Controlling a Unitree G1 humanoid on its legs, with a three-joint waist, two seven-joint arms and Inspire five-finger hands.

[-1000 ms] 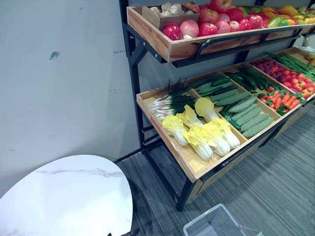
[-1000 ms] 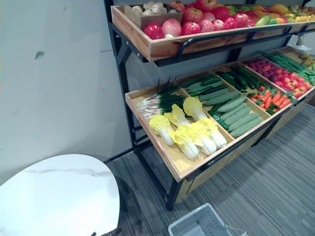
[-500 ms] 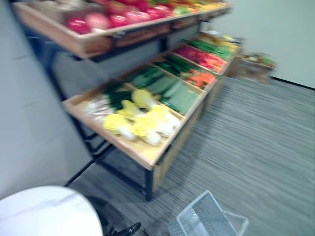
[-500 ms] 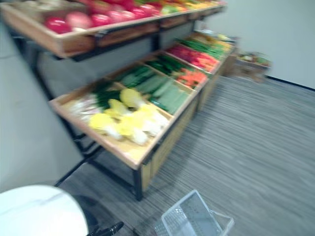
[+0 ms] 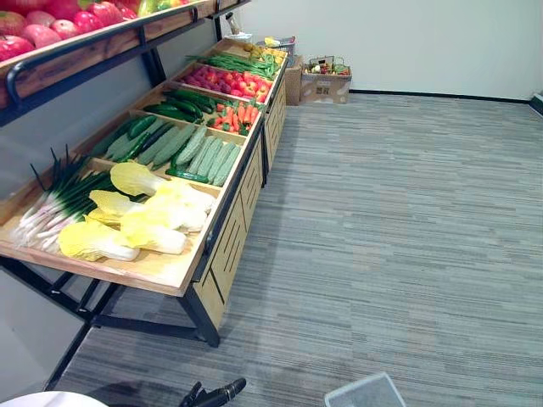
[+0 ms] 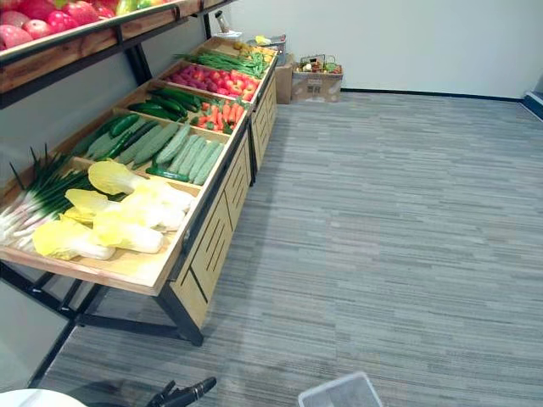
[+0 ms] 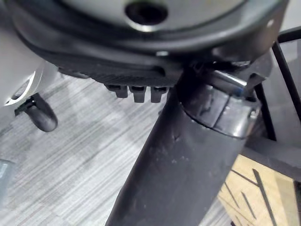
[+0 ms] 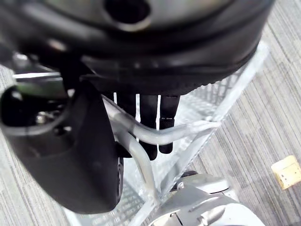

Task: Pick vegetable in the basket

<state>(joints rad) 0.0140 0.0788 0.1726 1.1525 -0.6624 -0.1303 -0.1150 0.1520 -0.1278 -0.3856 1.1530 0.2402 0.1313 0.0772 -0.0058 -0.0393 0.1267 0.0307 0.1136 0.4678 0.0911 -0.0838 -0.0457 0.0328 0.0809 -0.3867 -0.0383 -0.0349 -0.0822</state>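
My right hand (image 8: pixel 146 110) has its fingers hooked round the clear handle (image 8: pixel 188 129) of the basket (image 5: pixel 365 392), which hangs at 6 o'clock in the head view; no vegetable shows in it. The left hand (image 7: pixel 188 155) carries nothing I can see, and I cannot tell how closed it is. Over the last 1 s the whole head view has swung, so the camera turned, not the goods. The rack (image 5: pixel 229 229) now runs from 8 to 11 o'clock. The cabbages (image 5: pixel 144 225) are nearest, with the cucumbers (image 5: pixel 199 153) beyond, all on the lower tray (image 5: pixel 153 271). I judge picking has not started.
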